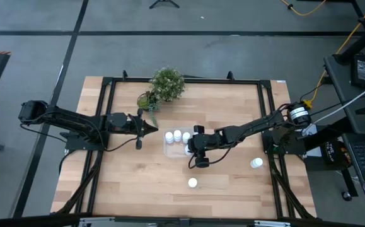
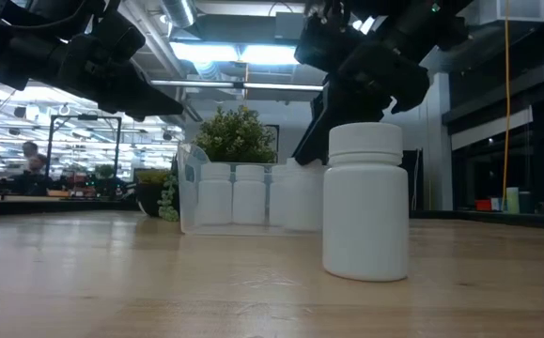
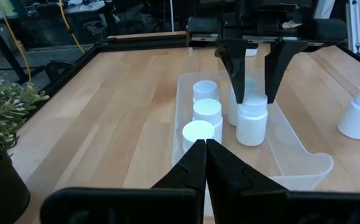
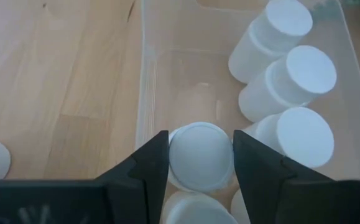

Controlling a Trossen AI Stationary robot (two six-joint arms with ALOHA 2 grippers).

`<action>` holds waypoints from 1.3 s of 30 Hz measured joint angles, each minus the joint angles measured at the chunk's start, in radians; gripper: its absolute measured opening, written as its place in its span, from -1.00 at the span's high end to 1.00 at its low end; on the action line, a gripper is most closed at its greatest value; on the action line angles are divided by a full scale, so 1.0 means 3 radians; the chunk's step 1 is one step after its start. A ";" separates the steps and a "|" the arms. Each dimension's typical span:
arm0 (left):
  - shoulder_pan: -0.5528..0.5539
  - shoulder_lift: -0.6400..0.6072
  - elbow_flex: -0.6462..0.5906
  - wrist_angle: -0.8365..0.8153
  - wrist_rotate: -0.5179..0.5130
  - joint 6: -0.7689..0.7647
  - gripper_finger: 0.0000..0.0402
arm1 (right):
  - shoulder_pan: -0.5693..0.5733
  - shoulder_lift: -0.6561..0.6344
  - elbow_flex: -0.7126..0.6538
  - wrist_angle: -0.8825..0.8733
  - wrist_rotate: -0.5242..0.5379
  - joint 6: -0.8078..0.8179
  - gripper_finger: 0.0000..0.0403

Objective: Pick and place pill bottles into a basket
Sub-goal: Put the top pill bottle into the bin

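Note:
The basket (image 3: 291, 155), a clear tray, lies mid-table (image 1: 169, 150). Three white pill bottles (image 3: 206, 111) stand in a row along one long side (image 4: 298, 74). My right gripper (image 4: 201, 158) reaches into the basket from the table's right (image 1: 191, 147), shut on another pill bottle (image 3: 252, 124). One more bottle (image 3: 237, 107) stands just behind it. My left gripper (image 3: 204, 148) is shut on nothing, hovering left of the basket (image 1: 150, 130). Two loose bottles stand on the table, one near the front edge (image 1: 193, 183) and one to the right (image 1: 256, 163). My right gripper pinches the bottle's cap (image 4: 201, 155) between its two fingers, one on each side (image 3: 252, 99). The fingers (image 3: 235, 74) come slanting down from the table's right. The bottle hangs upright inside the basket; whether its base touches the floor I cannot tell.
A small potted green plant (image 1: 166, 84) stands at the far edge, behind the basket. The loose front bottle looms large in the low view (image 2: 365, 202). A dark frame (image 1: 110, 82) runs around the tabletop. Bare wood lies left of and in front of the basket.

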 joint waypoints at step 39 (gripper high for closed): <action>0.0000 0.0000 0.0000 -0.0011 0.0009 -0.0009 0.97 | 0.0000 0.0085 0.0009 0.0133 0.0041 -0.0017 0.26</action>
